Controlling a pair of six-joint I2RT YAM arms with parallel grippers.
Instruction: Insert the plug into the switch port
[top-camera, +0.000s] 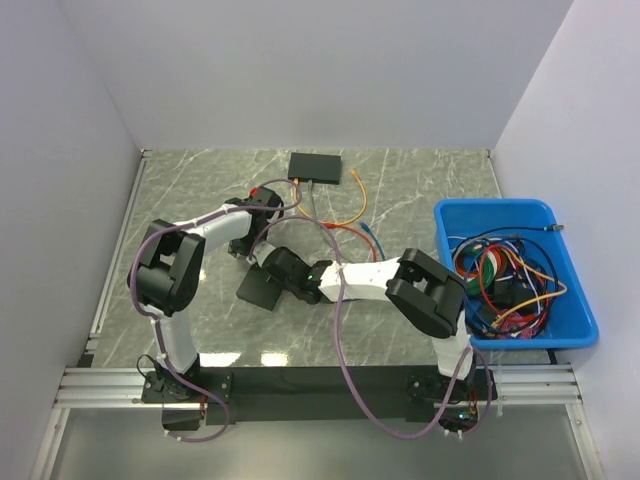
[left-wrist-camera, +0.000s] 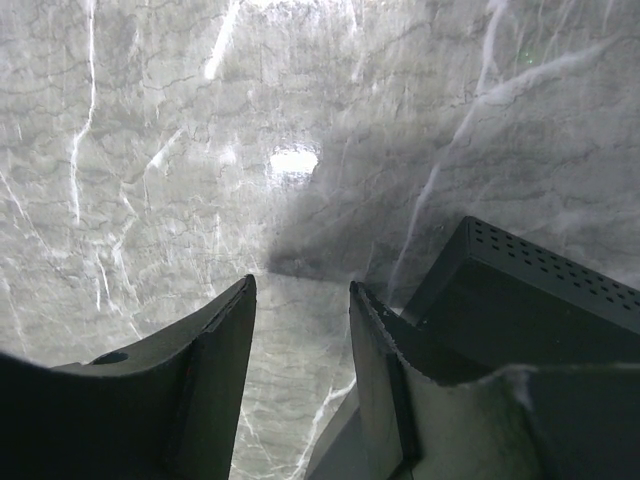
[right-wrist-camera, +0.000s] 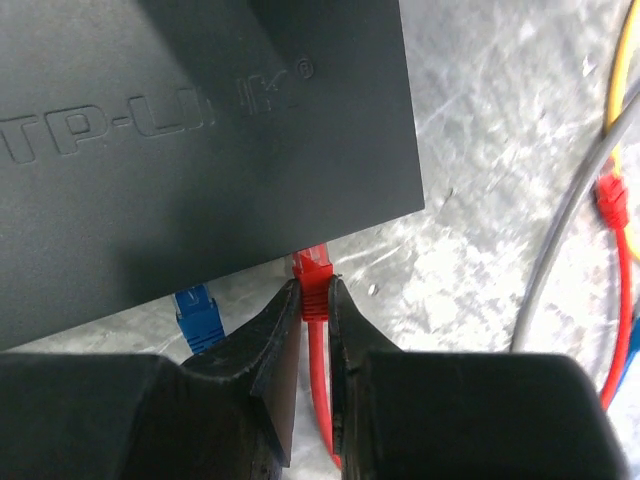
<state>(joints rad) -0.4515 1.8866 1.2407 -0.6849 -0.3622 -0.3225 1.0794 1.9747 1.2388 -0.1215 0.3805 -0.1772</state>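
Red plug (right-wrist-camera: 312, 264) sits pinched in the right gripper (right-wrist-camera: 313, 286), its nose at the switch (right-wrist-camera: 200, 130) edge beside a blue plug (right-wrist-camera: 197, 312) — pushed skewed, it may jam or shove the switch away. Left gripper (left-wrist-camera: 302, 300) gapes empty beside the switch.

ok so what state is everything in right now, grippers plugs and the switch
switch: flat, logo up
red plug: gripped, tip at the switch edge, seating unclear
blue plug: at the switch edge, not held
right gripper: shut on red plug
left gripper: open, empty, beside the switch
blue bin: full of cables
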